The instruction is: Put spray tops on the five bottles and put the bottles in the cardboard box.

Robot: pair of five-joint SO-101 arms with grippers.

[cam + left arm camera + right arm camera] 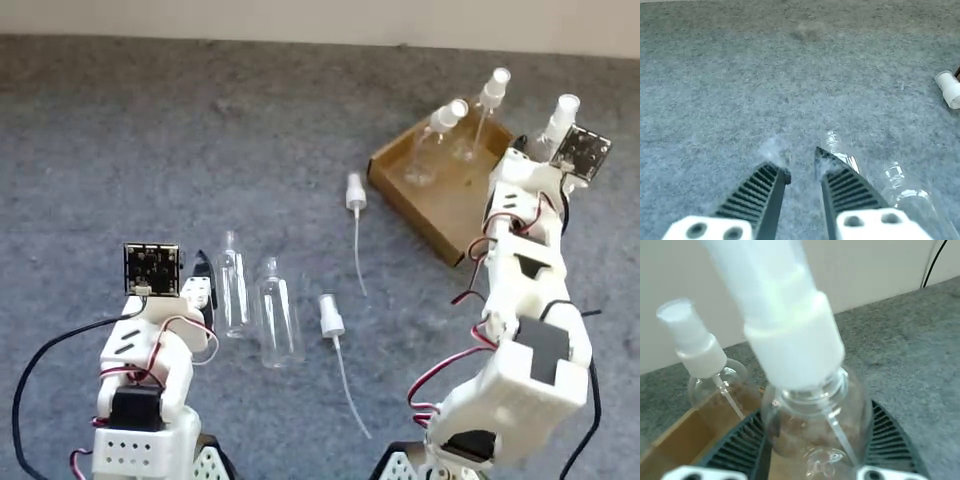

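Two bare clear bottles lie side by side on the grey carpet, one [232, 285] close to my left gripper [204, 272] and a wider one [278, 315] beside it. My left gripper [802, 172] is open just above the carpet; the nearer bottle's neck [839, 149] lies just outside one finger. Two white spray tops [355, 192] [330, 318] with long tubes lie loose in the middle. The cardboard box [420, 205] holds two upright capped bottles [438, 140] [478, 115]. My right gripper [815, 445] is shut on a third capped bottle [810, 425] at the box's far right side [560, 118].
The carpet to the left and behind the lying bottles is open floor. A pale wall runs along the far edge. A spray top's white head [950, 89] lies off to the side of the left gripper. Red and black cables hang along both arms.
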